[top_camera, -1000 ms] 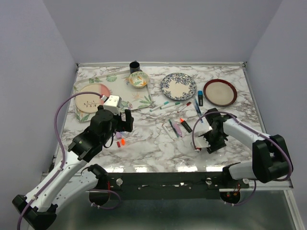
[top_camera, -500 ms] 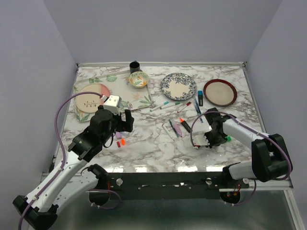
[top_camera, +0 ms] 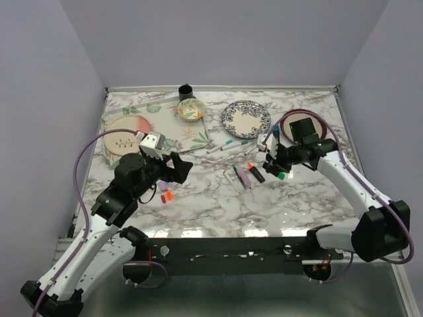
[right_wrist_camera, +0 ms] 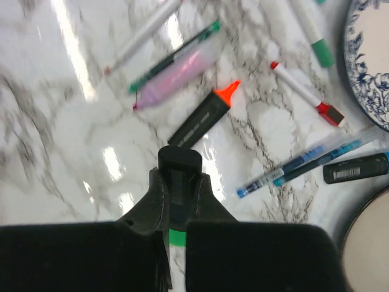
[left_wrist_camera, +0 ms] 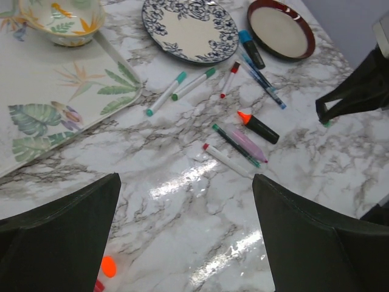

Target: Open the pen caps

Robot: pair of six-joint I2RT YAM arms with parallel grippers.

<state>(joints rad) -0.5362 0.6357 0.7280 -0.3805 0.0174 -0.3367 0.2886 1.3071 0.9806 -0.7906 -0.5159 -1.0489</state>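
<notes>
Lower centre, the right gripper [right_wrist_camera: 177, 188] clamps a black highlighter [right_wrist_camera: 180, 161] above its green cap [right_wrist_camera: 177, 237]; the left gripper [left_wrist_camera: 185, 207], wide open and empty, should pull that cap straight off.

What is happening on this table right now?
The right gripper is shut on a black highlighter with a green end and holds it above the marble table. The left gripper hangs open near some loose caps, holding nothing. The other pens lie between the arms, in front of the plates.
</notes>
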